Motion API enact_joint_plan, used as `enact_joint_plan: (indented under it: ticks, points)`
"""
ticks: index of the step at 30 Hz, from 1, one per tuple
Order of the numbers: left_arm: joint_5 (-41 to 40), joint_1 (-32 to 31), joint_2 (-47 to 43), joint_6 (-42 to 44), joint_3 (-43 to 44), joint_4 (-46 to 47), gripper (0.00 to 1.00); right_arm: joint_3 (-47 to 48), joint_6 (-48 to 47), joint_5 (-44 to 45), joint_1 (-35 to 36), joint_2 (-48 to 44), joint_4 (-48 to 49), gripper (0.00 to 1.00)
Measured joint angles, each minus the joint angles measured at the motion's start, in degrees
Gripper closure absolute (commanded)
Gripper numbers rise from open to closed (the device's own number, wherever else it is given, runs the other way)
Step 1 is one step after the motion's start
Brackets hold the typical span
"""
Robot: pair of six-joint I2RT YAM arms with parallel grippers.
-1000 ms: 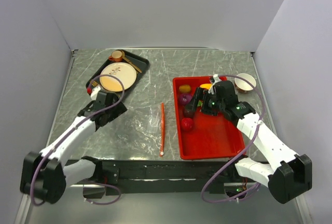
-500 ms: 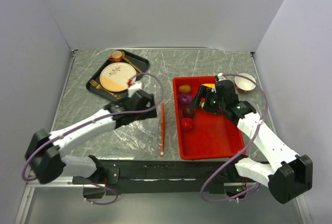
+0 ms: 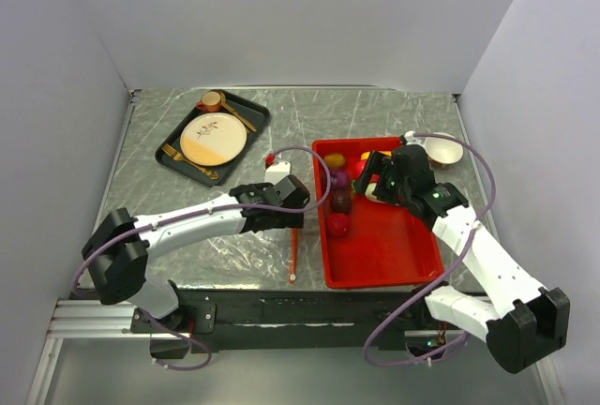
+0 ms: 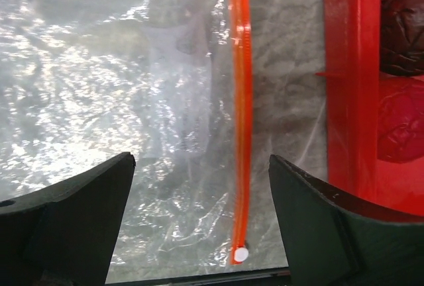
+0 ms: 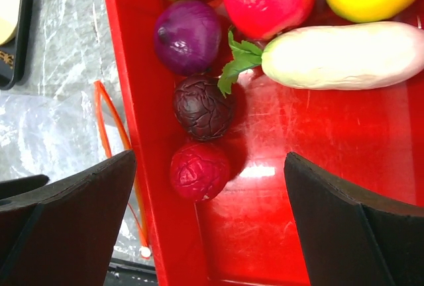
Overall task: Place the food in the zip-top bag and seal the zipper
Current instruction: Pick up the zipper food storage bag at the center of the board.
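The clear zip-top bag [image 4: 99, 87] lies flat on the table left of the red tray [image 3: 394, 255]. Its orange zipper [image 4: 242, 120] runs along the bag's right edge and ends in a white tab [image 4: 240, 254] near the table's front. My left gripper [image 4: 202, 160] hovers open over the zipper, holding nothing. The food sits in the red tray: a red ball [image 5: 199, 170], a maroon ball [image 5: 202, 107], a purple onion [image 5: 187, 36], a white radish [image 5: 344, 55] and other pieces. My right gripper [image 5: 211, 160] is open above the red ball.
A black tray [image 3: 169, 154] at the back left holds a patterned plate [image 3: 214, 138] and a small cup [image 3: 210, 101]. A white bowl [image 3: 443, 150] stands at the back right corner of the red tray. The bag's tab lies close to the table's front edge.
My left arm has swung right from the black tray to above the bag's zipper, and its jaws have narrowed a little. The right gripper has shifted slightly over the red tray.
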Motion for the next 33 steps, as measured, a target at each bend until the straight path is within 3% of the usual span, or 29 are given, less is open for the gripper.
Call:
enact_joint_plan:
  ticks: [7, 22, 29, 33]
  points:
    - [4.2, -0.2, 3.1, 0.0, 0.0, 3.8, 0.11, 0.0, 0.2, 1.0, -0.1, -1.4, -0.4, 0.00]
    - [5.5, -0.2, 12.3, -2.0, 2.9, 4.1, 0.30, 0.0, 0.3, 1.7, -0.3, -3.1, -2.1, 0.00]
    - [4.8, -0.2, 12.5, -2.8, 3.6, 3.7, 0.59, -0.1, 0.3, 1.8, -0.3, -3.4, -2.3, 0.00]
    - [4.3, -0.2, 12.5, -3.0, 4.0, 3.1, 0.62, -0.1, 0.3, 1.8, -0.3, -3.4, -2.5, 0.00]
